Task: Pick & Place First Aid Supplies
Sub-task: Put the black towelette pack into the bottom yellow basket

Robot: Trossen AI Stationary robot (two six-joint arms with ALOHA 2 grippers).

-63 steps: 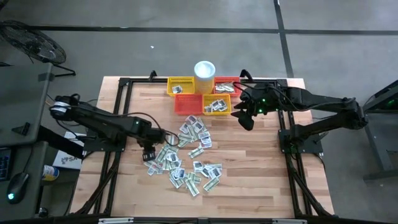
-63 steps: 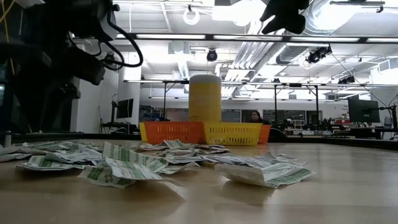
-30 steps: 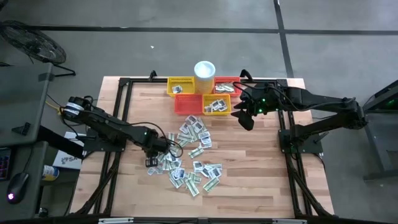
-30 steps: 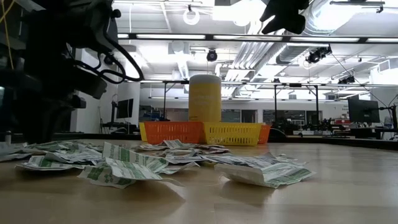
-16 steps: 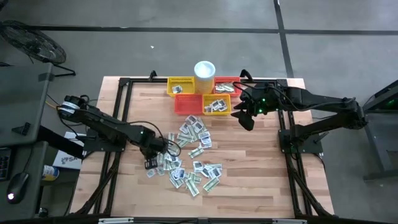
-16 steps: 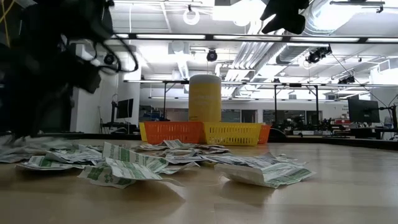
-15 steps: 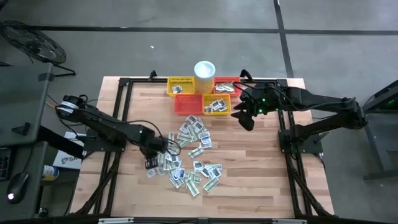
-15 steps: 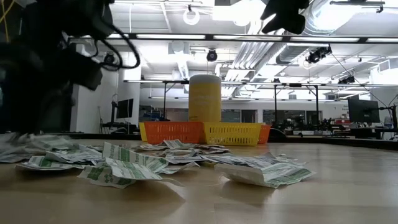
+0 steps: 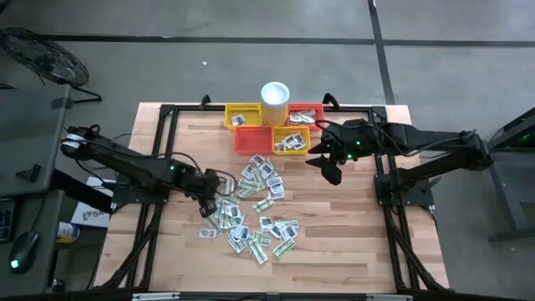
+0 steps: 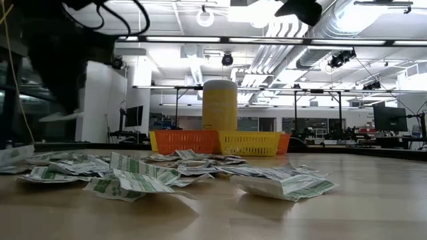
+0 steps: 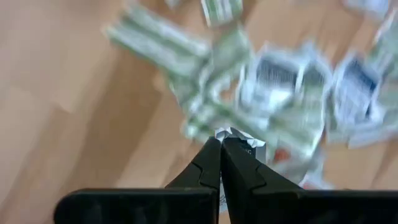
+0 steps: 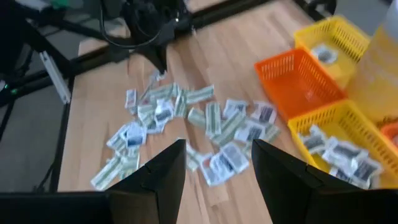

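Observation:
The first aid supplies (image 9: 251,209) lie as a loose heap of white and pale green sachets on the wooden table, also seen in the low view (image 10: 167,172) and the right wrist view (image 12: 180,124). My left gripper (image 9: 211,203) hangs above the heap's left end, shut on one small sachet (image 10: 60,117). My right gripper (image 9: 330,171) hovers high on the right beside the baskets, open, with nothing between its fingers (image 12: 214,168). My left gripper pinches one sachet between its two fingertips; a white edge of it (image 11: 241,142) sticks out just past the shut tips. The fingers come from above, slanting down. The sachet hangs below them, lifted clear of the heap.
At the table's far edge stand a yellow basket (image 9: 243,115), an orange basket (image 9: 253,140), a second yellow basket (image 9: 291,140) holding several sachets, a red basket (image 9: 305,111) and a yellow canister with a white lid (image 9: 275,94). Bare wood lies to the right of the heap (image 9: 351,226).
My left gripper has risen from the heap's left end and rolled, taking one sachet up clear of the table; the heap's nearby sachets shifted slightly. My right gripper has swung a little toward the table's near edge.

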